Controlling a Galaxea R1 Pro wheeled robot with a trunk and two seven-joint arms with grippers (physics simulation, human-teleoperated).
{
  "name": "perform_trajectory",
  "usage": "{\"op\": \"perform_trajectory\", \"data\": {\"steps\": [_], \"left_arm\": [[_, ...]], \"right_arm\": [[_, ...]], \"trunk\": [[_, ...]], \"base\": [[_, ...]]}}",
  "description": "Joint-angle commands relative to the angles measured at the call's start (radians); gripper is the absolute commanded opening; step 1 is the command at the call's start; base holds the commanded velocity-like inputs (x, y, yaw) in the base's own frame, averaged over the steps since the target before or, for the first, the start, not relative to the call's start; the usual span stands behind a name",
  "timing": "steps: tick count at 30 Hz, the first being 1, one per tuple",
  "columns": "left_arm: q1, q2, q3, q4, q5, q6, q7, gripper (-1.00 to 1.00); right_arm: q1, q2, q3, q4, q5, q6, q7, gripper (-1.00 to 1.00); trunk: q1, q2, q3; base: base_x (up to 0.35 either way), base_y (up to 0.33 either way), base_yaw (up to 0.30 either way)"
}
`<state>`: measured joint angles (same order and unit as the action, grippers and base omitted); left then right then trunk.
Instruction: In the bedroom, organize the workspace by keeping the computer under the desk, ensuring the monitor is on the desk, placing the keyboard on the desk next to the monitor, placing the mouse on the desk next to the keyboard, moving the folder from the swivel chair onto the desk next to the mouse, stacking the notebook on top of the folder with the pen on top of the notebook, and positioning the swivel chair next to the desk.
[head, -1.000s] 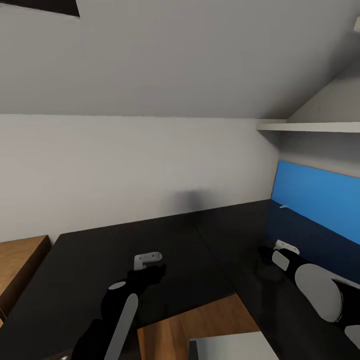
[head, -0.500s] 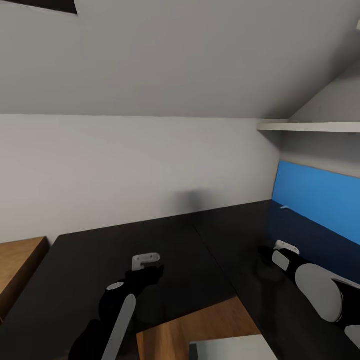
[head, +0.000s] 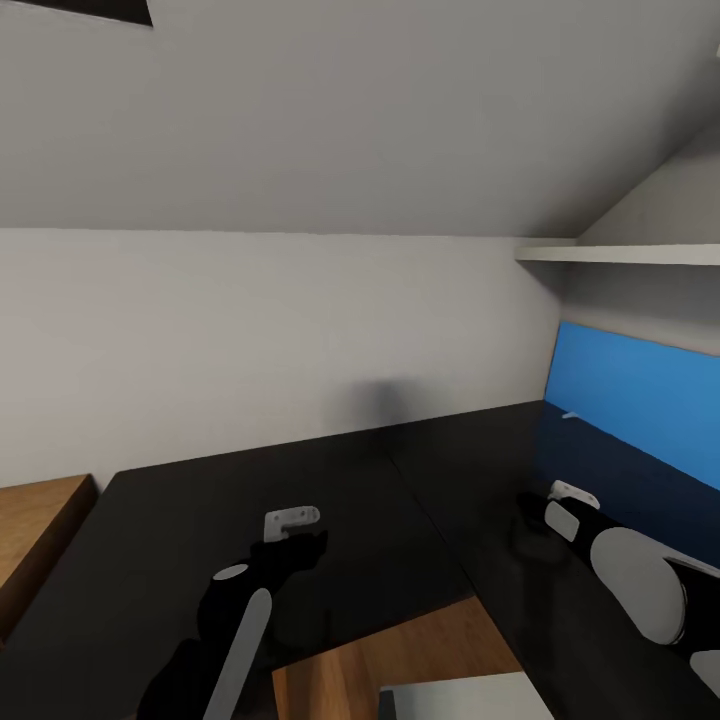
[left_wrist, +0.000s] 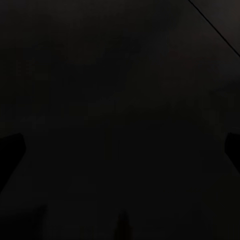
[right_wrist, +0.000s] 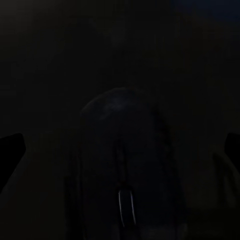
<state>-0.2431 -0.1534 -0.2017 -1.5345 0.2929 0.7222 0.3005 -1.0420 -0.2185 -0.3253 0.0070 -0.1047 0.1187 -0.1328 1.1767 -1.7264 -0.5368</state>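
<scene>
The desk (head: 500, 450) has a glossy black top and a bright blue back panel (head: 640, 400) at the right of the head view. My right gripper (head: 535, 512) hangs low over this top. In the right wrist view a dark rounded mouse (right_wrist: 122, 165) with a scroll wheel lies on the desk between the fingers of the right gripper (right_wrist: 120, 147), which is open. My left gripper (head: 295, 548) is over the black surface left of the seam. The left wrist view shows the left gripper (left_wrist: 120, 150) open over bare black surface.
A second black top (head: 180, 510) adjoins the desk at a seam. A light-wood bench (head: 40, 520) stands at the far left. Wood floor (head: 400, 650) and a pale grey block (head: 460, 700) show at the bottom. A white shelf (head: 620, 255) juts out at upper right.
The whole picture has shifted very slightly, so the camera moved a little. Both arms and grippers keep their places over the black tops.
</scene>
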Motion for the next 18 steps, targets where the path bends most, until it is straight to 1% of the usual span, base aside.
{"op": "perform_trajectory", "data": {"steps": [1, 10, 11, 12, 18], "left_arm": [[-0.001, 0.0, -0.001, -0.001, 0.01, 0.003, 0.009, 1.0], [-0.001, -0.001, -0.004, -0.007, 0.009, 0.001, 0.008, 1.0], [-0.001, -0.001, -0.005, -0.043, 0.009, 0.0, 0.006, 1.0], [-0.001, -0.001, -0.006, -0.052, 0.009, 0.0, 0.006, 1.0], [-0.001, -0.001, -0.009, -0.079, 0.009, -0.006, 0.004, 1.0]], "right_arm": [[-0.001, 0.0, 0.003, 0.001, -0.01, 0.002, -0.003, 1.0], [-0.001, -0.001, 0.003, 0.001, -0.01, 0.002, -0.004, 1.0], [-0.001, -0.001, 0.003, 0.001, -0.01, 0.003, -0.004, 1.0], [-0.001, 0.0, 0.003, 0.001, -0.01, 0.003, -0.004, 1.0], [-0.001, 0.0, 0.003, 0.001, -0.009, 0.002, -0.004, 1.0]], "trunk": [[0.0, -0.001, -0.001], [0.0, -0.001, -0.001], [0.0, -0.001, -0.001], [0.0, -0.001, -0.001], [0.0, -0.001, -0.001]], "base": [[0.0, 0.0, 0.0], [0.0, 0.0, 0.0], [0.0, 0.0, 0.0], [0.0, 0.0, 0.0], [0.0, 0.0, 0.0]]}}
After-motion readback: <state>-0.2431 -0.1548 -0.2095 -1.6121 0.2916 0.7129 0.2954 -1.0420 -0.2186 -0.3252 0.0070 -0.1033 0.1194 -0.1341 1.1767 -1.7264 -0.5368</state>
